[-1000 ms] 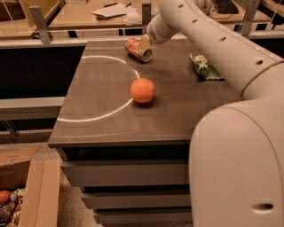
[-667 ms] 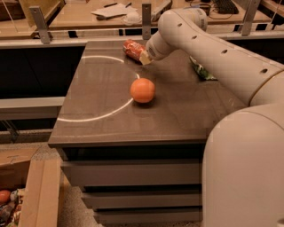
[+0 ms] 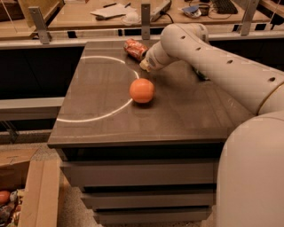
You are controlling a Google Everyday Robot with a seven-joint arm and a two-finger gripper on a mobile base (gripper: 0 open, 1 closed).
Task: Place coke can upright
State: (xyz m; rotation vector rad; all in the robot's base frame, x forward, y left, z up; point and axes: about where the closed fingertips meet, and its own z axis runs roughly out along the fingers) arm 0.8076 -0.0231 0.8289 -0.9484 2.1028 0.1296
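The coke can [image 3: 135, 48] is red-orange with whitish markings and lies on its side near the far edge of the dark table [image 3: 102, 124]. My gripper [image 3: 143, 66] is at the end of the white arm, low over the table, just to the near right of the can and beyond the orange ball [image 3: 142, 90]. The gripper's tip shows at the arm's end, but I cannot tell whether it touches the can.
The round orange fruit sits mid-table on a white curved line [image 3: 95, 117]. My arm [image 3: 213, 57] crosses the table's right side and hides the green bag. A desk with papers [image 3: 111, 11] stands behind a rail. Cardboard boxes [image 3: 40, 195] sit on the floor at left.
My arm has swung down and toward the near side, so the gripper now sits lower beside the can. The arm now covers the green bag. The can and the fruit have hardly moved.
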